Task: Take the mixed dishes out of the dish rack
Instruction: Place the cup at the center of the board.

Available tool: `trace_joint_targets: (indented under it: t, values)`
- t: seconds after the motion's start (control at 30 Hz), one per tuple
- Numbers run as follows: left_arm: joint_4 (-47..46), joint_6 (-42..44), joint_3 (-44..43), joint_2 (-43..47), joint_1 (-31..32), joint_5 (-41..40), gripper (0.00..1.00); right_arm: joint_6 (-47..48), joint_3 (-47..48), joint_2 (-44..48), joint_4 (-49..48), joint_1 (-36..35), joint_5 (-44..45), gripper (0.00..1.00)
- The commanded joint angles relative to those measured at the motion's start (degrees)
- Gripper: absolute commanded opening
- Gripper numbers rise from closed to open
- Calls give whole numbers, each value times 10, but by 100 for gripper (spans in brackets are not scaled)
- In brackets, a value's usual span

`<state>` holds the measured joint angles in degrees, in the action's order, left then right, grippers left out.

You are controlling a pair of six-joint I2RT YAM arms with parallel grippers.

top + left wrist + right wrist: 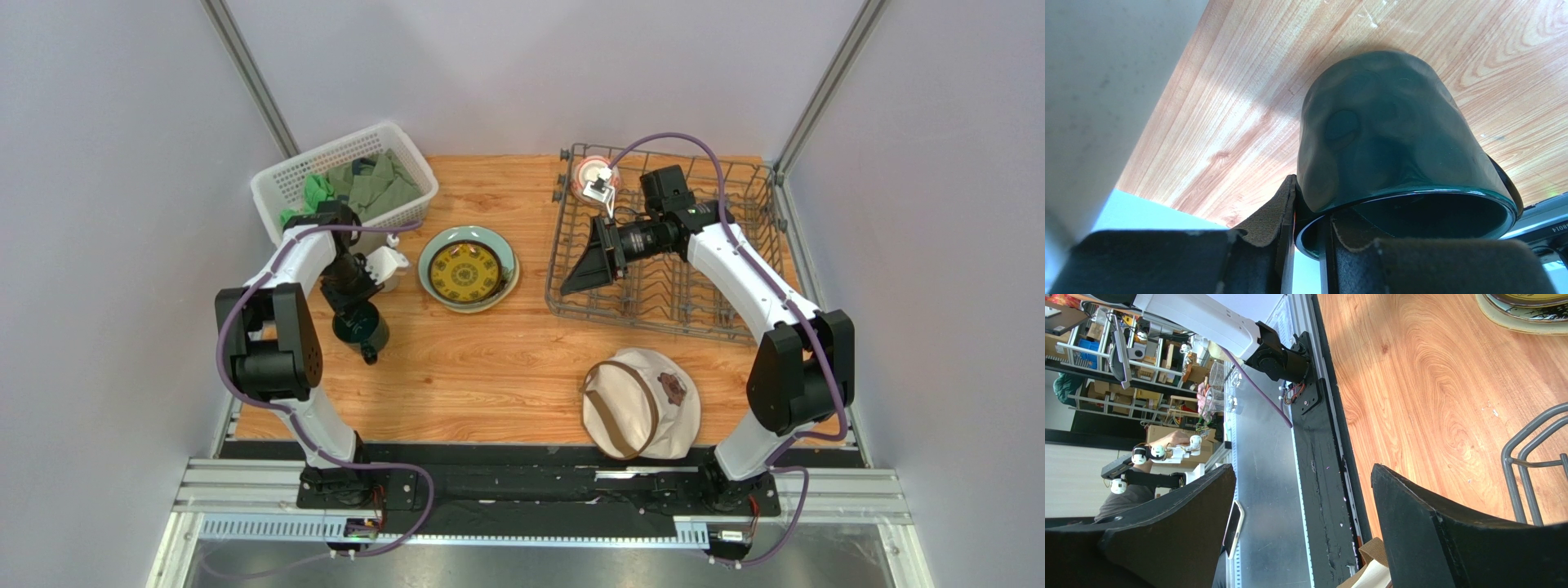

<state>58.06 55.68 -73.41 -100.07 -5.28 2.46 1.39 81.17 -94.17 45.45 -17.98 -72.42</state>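
Left claw (1312, 205) points down, jaws narrow; right claw (1301, 478) reaches sideways, jaws spread wide.

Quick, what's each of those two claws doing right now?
Left gripper: closed on the rim of the mug.
Right gripper: open, holding nothing.

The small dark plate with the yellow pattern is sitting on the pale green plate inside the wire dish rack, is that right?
Not quite. The small dark yellow-patterned plate does sit on the pale green plate, but the pair lies on the wooden table, outside the dark grey wire dish rack, between it and the white plastic lattice basket. The top external view shows this.
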Motion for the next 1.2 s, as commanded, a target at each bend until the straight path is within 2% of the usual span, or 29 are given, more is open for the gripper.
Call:
trace_joint_targets:
  t: [0.0, 0.9, 1.1, 1.17]
  values:
    - [-4, -4, -2, 35, -4, 3, 23, 12, 7, 20, -1, -2, -1, 85]
    - [-15, -10, -18, 52, -4, 2, 37, 17, 6, 25, 1, -2, 4, 85]
    - [-37, -22, -27, 57, -4, 1, 38, 27, 5, 36, 4, -3, 38, 85]
    - [-44, -25, -29, 58, -4, 3, 38, 28, 6, 44, 3, -3, 76, 86]
